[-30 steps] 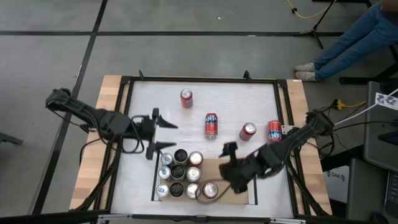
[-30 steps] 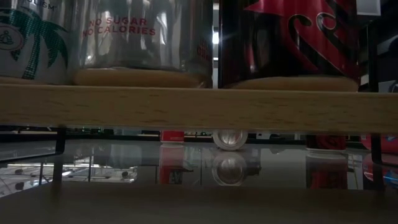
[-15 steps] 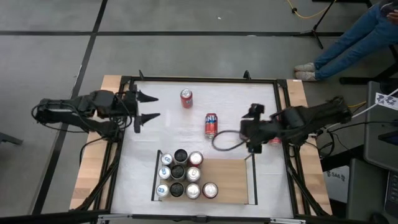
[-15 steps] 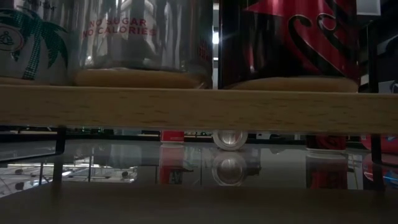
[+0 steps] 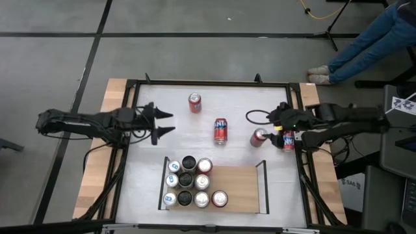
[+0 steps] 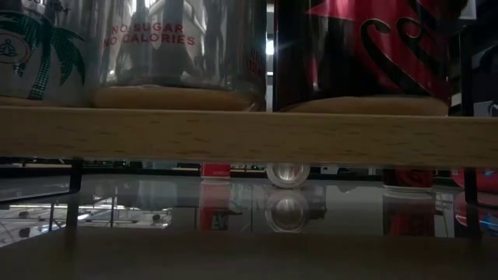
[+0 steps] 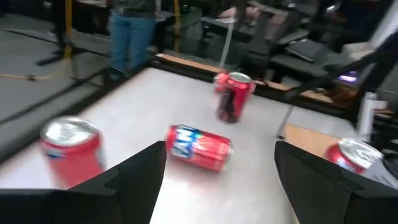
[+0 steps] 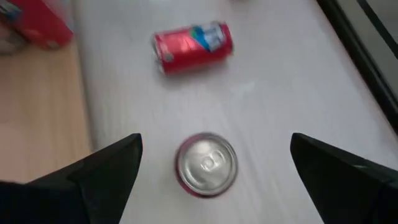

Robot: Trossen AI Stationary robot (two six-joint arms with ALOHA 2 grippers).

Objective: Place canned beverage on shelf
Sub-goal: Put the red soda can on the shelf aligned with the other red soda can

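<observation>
The flat light-wood shelf with black rails (image 5: 237,190) lies at the near edge of the white desk (image 5: 214,110), upright cans (image 5: 187,181) crowding its left part. Beyond it, the right pincer (image 5: 273,133) hangs with fingers wide apart over an upright red can with a silver top (image 5: 259,137). A red can on its side (image 5: 221,130) lies mid-desk. Left of it, the left pincer (image 5: 162,121) hovers apart, empty. A standing red can (image 5: 195,102) is farthest.

Table (image 5: 156,162): white top, black frame.
Shelf (image 5: 237,185): light wood, near edge, ten upright cans (image 5: 187,180) at left end.
Loose cans (image 5: 221,130): four.
</observation>
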